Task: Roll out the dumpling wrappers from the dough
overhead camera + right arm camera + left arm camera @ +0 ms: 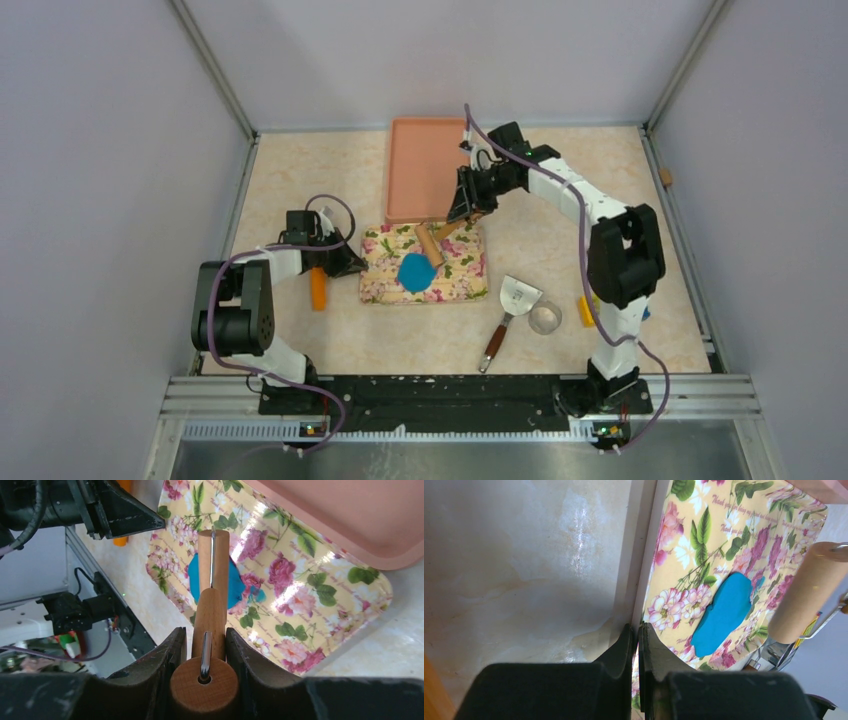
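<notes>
- Floral board [425, 263] lay mid-worktop [300, 180]; everything below is placed off it.
- Dough [416, 272] sat on the board, about centre and a bit toward the near edge. It was one bright blue flattened patch with a lopsided outline, not a clean disc.
- Right fingers [167, 655] were pinching the wooden handle of the rolling pin [210, 610], one finger on each side, over the board's far right corner.
- The pin ran in from that corner, its roller end at the far edge of the dough. I couldn't tell whether it was pressing down or just above.
- Left fingers [624, 647] were pressed together with nothing between them, tips at the board's left edge. I couldn't tell whether they touched the edge.
- Pink tray [425, 165] was butted against the board's far side.
- Orange piece [318, 288] lay on the worktop left of the board, beside the left arm.
- Scraper [515, 300] and metal ring cutter [545, 318] were right of the board, toward the near side.
</notes>
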Tool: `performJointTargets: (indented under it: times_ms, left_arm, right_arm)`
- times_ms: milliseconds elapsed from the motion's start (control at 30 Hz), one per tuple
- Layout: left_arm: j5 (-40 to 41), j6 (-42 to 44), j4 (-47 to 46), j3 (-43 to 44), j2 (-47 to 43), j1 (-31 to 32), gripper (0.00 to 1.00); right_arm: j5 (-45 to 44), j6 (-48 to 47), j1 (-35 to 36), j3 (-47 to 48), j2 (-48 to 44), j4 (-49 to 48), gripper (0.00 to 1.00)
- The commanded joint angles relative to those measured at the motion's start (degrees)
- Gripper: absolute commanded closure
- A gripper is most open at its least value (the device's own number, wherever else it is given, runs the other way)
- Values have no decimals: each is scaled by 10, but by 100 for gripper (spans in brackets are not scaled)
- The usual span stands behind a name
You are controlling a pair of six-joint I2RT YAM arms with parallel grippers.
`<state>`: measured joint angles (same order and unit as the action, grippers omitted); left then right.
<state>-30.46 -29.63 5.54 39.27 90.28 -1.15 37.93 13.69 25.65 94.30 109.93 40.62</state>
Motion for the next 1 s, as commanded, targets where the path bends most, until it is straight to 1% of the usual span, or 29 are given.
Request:
performJointTargets:
  times_ms: [0,133,267,333,500,633,733,833,967]
  left_arm:
    - [10,-4,-7,7,-1,-3,100]
    - [12,-2,-6,7,-3,-3,100]
    - [14,-1,-5,6,-1,-3,100]
    - [15,-1,-7,6,0,-3,100]
    - [13,-5,-10,10,3,-3,100]
    - [16,-4,-9,11,2,-4,100]
    - [17,-5,-12,9,0,-6,100]
    - [18,-6,-12,7,-4,-8,100]
    - [17,-8,-12,5,-5,-9,100]
  right_arm:
    - [54,69,4,-3,27,-43,100]
    - [42,79,7,-4,53,-41,100]
    - [17,64,16,-9,79,-29,100]
    - [-22,38,29,-7,94,-11,100]
    - [-99,25,49,-31,135,8,100]
    - [-189,-23,65,-41,155,43,100]
    - [-231,-28,70,-54,163,39,100]
    - [-235,-26,79,-43,173,34,100]
    - [-224,-23,102,-3,184,33,100]
